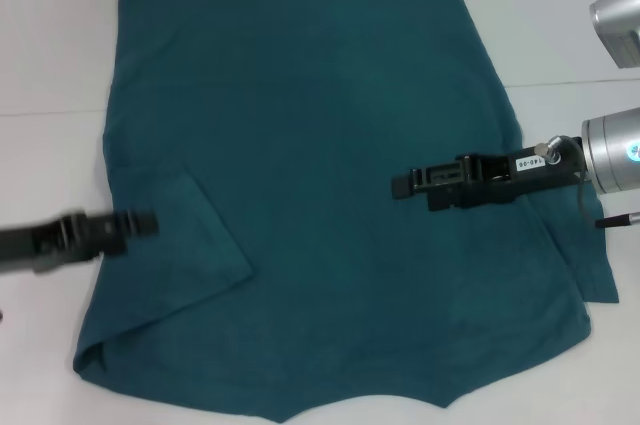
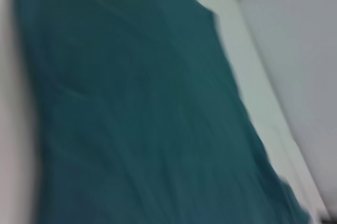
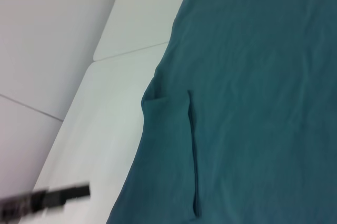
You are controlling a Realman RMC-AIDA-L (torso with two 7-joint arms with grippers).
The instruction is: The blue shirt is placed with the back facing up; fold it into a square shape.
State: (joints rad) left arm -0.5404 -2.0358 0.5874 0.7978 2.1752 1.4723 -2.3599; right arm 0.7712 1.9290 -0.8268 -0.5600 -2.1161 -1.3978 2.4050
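The blue shirt [image 1: 330, 145] lies flat on the white table [image 1: 50, 65], its plain side up. The sleeve [image 1: 185, 255] on the left is folded inward and lies as a triangular flap on the body. My left gripper [image 1: 145, 224] is at the shirt's left edge, beside that flap, and is blurred by motion. From the right, my right gripper [image 1: 398, 186] reaches over the cloth and hovers above its right-middle part. The left wrist view is filled by the shirt [image 2: 131, 103]. In the right wrist view I see the shirt [image 3: 253, 76], the folded sleeve [image 3: 168, 145] and, farther off, the left gripper [image 3: 45, 200].
White tabletop borders the shirt on the left, the far side and the right. A seam in the table [image 1: 45, 112] runs along the far left. The silver links of my right arm [image 1: 615, 150] stand at the right edge.
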